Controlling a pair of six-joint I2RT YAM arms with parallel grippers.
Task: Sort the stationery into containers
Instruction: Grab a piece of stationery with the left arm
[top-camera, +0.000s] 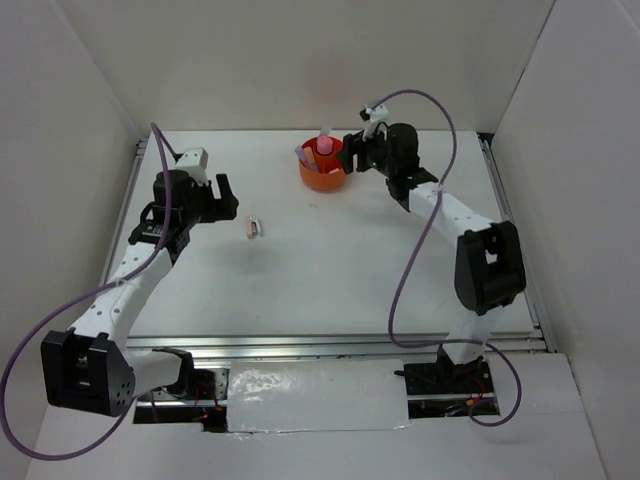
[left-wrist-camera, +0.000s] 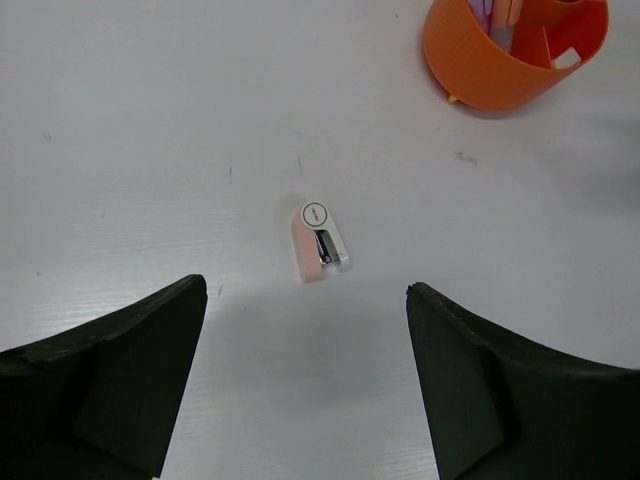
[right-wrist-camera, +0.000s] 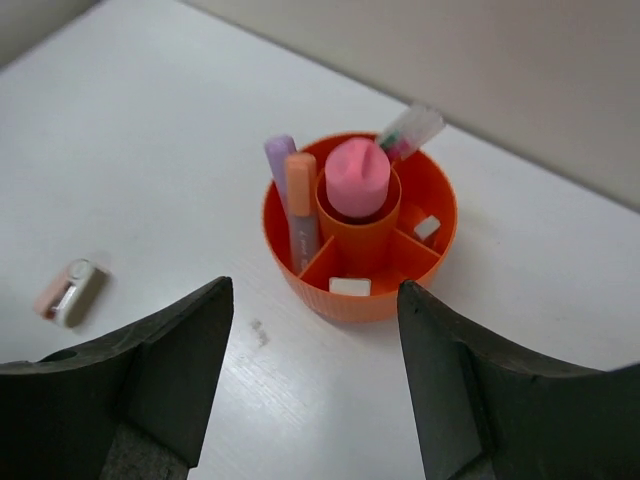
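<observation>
The left tool (left-wrist-camera: 305, 290) filled the bottom of its wrist view, fingers spread wide and empty. A small pink and white piece (left-wrist-camera: 320, 243) lay flat on the white surface (left-wrist-camera: 150, 120) just ahead of the gap. It looked light, hard and smooth, so pinching its long flat sides would likely hold better than its rounded end. In the right wrist view the right tool (right-wrist-camera: 315, 288), likewise spread and empty, hovered near the orange tub (right-wrist-camera: 350, 300), which held markers (right-wrist-camera: 300, 200), a pink tube (right-wrist-camera: 357, 175) in the centre ring and small erasers (right-wrist-camera: 350, 286). From above, the piece lay well apart from the tub.
</observation>
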